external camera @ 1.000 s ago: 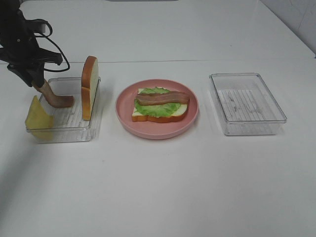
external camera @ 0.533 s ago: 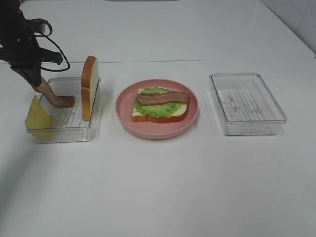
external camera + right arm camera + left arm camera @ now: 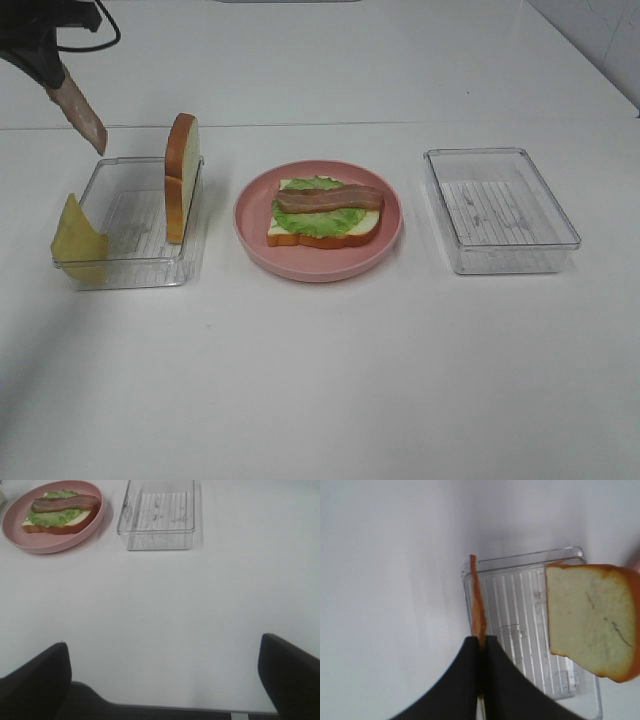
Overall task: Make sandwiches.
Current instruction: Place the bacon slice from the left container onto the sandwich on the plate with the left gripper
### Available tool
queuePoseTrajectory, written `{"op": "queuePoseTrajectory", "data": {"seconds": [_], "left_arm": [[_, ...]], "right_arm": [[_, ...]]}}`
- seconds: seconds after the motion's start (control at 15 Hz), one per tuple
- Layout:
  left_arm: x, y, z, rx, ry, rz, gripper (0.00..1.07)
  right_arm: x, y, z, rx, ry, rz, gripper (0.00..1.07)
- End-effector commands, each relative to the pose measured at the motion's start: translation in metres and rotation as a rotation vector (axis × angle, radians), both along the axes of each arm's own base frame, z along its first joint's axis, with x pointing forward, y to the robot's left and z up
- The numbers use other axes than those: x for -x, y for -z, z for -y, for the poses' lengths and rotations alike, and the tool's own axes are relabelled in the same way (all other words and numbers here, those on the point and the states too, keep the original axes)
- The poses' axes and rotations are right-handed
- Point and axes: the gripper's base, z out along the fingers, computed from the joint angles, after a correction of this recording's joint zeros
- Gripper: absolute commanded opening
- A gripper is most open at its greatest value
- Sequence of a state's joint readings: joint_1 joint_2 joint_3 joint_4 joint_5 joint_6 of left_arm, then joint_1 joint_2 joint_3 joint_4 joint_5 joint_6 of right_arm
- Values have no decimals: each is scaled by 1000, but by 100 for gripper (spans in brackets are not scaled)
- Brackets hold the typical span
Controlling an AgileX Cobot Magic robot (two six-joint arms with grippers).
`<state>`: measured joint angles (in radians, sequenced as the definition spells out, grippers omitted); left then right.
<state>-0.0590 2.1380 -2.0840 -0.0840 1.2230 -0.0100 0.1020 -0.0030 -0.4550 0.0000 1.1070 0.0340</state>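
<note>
My left gripper (image 3: 50,72) hangs high at the far left, shut on a reddish-brown bacon strip (image 3: 84,117) that dangles above the back corner of the left clear tray (image 3: 130,272). The left wrist view shows the black fingers (image 3: 502,680) pinched on the strip (image 3: 478,597). A bread slice (image 3: 182,188) stands upright in that tray, and a yellow cheese slice (image 3: 78,240) leans on its left wall. On the pink plate (image 3: 318,264) lies an open sandwich (image 3: 324,212) of bread, lettuce and one bacon strip. My right gripper (image 3: 165,680) is open over bare table, holding nothing.
An empty clear tray (image 3: 502,210) stands to the right of the plate and also shows in the right wrist view as the tray (image 3: 157,515) beside the plate (image 3: 12,536). White table surrounds everything.
The left gripper shut on the bacon strip in the left tray, then lifted it up and back out of the tray. The right arm has not moved.
</note>
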Motion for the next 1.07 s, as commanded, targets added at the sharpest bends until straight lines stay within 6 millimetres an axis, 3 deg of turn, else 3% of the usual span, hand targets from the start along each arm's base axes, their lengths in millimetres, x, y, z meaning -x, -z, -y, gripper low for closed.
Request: {"op": "queuePoseTrajectory", "data": {"seconds": [0.07,0.13,0.33,0.4,0.47,0.67,0.8,0.87,1.07], "left_arm": [[22,-34,5,38,18,-16,0],[39,-67,10,73,62,62,0],[54,-90,25,99,122,117,0],[62,-99,53,153,193,130,0],[64,-99,63,166,217,131,0],[74,-110,121,225,341,232,0],[76,-108,142,285,376,244,0],[75,-95,163,319,423,212,0],[70,-60,194,340,518,131,0]], "right_arm": [[4,1,0,2,-6,36,96],[4,1,0,2,-6,36,96],[4,1,0,2,-6,36,96],[4,1,0,2,-6,36,96],[4,1,0,2,-6,36,96],[4,1,0,2,-6,36,96],[4,1,0,2,-6,36,96],[4,1,0,2,-6,36,96],[4,1,0,2,-6,36,96]]}}
